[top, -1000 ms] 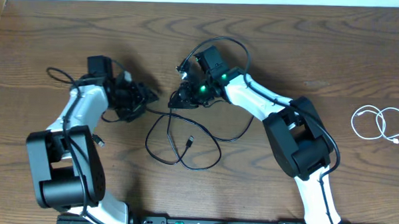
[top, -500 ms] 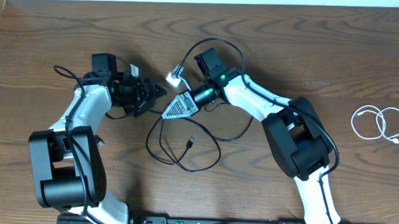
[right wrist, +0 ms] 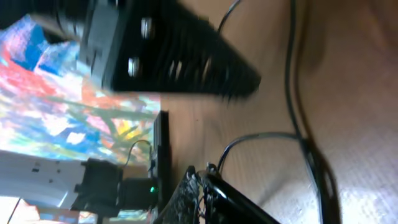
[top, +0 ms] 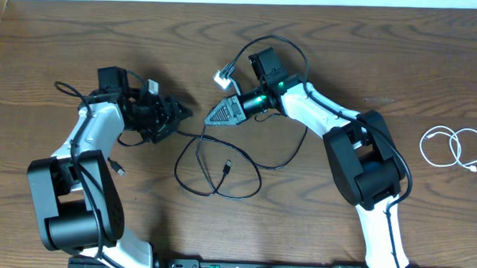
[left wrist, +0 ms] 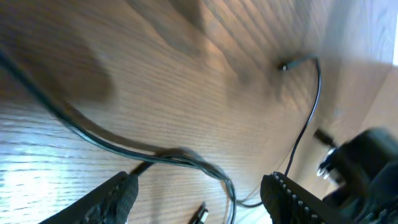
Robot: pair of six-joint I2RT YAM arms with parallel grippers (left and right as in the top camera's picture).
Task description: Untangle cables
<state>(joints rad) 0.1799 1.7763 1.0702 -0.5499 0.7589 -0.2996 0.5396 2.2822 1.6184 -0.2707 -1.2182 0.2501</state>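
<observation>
The left gripper (left wrist: pixel 199 186) has its fingers (left wrist: pixel 118 196) spread wide, low over the table (left wrist: pixel 186 74). A strand of the black cables (left wrist: pixel 174 155) runs across the wood between them, not pinched. Further out, a small plug (left wrist: pixel 283 65) lies at the end of a thin cord. The right gripper (top: pixel 213 119) points left toward the left one, the two near each other. Its wrist view is blurred, but its fingers (right wrist: pixel 180 56) seem parted, with black strands on the wood beyond them. From overhead, the black cables sprawl in loose overlapping loops between the two arms, on the side toward the robot bases. The white cable (top: pixel 451 148) lies loosely coiled well apart, at the far right.
</observation>
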